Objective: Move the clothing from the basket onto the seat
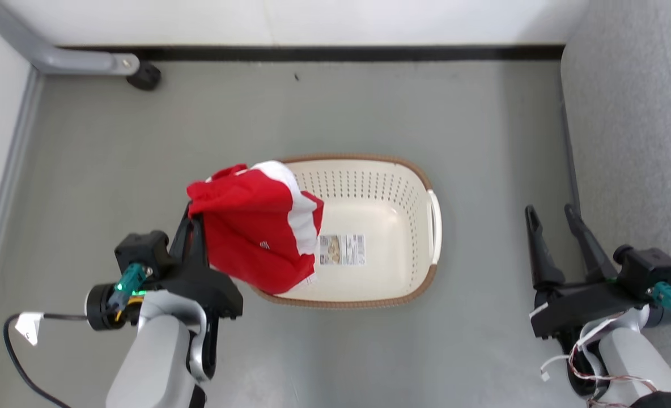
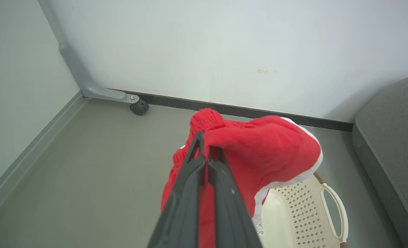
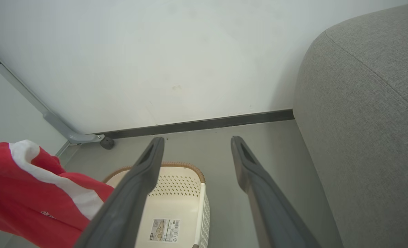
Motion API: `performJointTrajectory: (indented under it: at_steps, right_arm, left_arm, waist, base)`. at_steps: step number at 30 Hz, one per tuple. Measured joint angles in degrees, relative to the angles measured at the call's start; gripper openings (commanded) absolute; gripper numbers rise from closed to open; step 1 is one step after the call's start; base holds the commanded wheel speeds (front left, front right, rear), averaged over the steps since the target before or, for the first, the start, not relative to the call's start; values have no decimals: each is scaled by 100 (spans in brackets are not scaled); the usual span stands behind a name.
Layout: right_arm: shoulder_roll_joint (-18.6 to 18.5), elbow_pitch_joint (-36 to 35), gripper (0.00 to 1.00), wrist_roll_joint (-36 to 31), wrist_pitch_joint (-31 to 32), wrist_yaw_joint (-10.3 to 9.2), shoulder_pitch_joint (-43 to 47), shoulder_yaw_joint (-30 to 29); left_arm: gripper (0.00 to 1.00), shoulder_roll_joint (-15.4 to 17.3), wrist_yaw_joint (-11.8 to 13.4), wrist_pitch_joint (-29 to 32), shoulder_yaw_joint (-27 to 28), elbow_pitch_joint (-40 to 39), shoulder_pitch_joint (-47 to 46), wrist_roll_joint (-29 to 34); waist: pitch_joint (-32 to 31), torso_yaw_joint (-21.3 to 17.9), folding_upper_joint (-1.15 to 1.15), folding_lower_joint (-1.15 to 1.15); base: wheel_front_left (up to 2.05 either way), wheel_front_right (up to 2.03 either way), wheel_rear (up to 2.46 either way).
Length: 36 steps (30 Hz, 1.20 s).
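A red garment with white trim (image 1: pixel 256 226) hangs above the left end of the basket (image 1: pixel 403 181), lifted clear of its floor. My left gripper (image 1: pixel 191 218) is shut on the garment's upper left fold; in the left wrist view its fingers (image 2: pixel 204 162) pinch the red clothing (image 2: pixel 259 151). The cream basket (image 3: pixel 180 206) with a brown rim stands on the floor and holds only a label sticker (image 1: pixel 342 250). My right gripper (image 1: pixel 551 212) stands open to the right of the basket, nothing between its fingers (image 3: pixel 145 168). The grey seat (image 1: pixel 636 124) rises at the right edge.
A grey metal frame leg with a black caster (image 1: pixel 143 76) stands at the back left by the wall. A black cable with a white tag (image 1: pixel 29 327) trails at the lower left. Bare grey floor (image 1: pixel 369 107) lies between basket and wall.
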Motion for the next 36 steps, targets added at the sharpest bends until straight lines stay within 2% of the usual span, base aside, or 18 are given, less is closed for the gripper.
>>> performJointTrajectory:
  at_steps: [16,22,29,36]
  right_arm:
    - [175,235,100,-47,1,75,871,2]
    - [252,172,100,-90,1,100,1330,36]
    - [296,37,100,-154,1,108,1498,74]
    - [305,-76,100,-202,1,132,1544,82]
  left_arm:
    - [0,24,5,-27,-15,-636,1249,1]
    - [0,35,20,-29,-15,-1132,1821,1]
    - [0,91,63,-31,-12,-1700,2111,10]
    - [0,120,118,-31,-13,-2068,2235,18]
  waist:
    - [-1375,136,0,0]
    - [-1910,156,0,0]
    - [-2204,165,0,0]
    - [-2232,164,1,1]
  base:
    - [0,0,0]
    - [0,0,0]
    - [0,0,0]
    - [0,0,0]
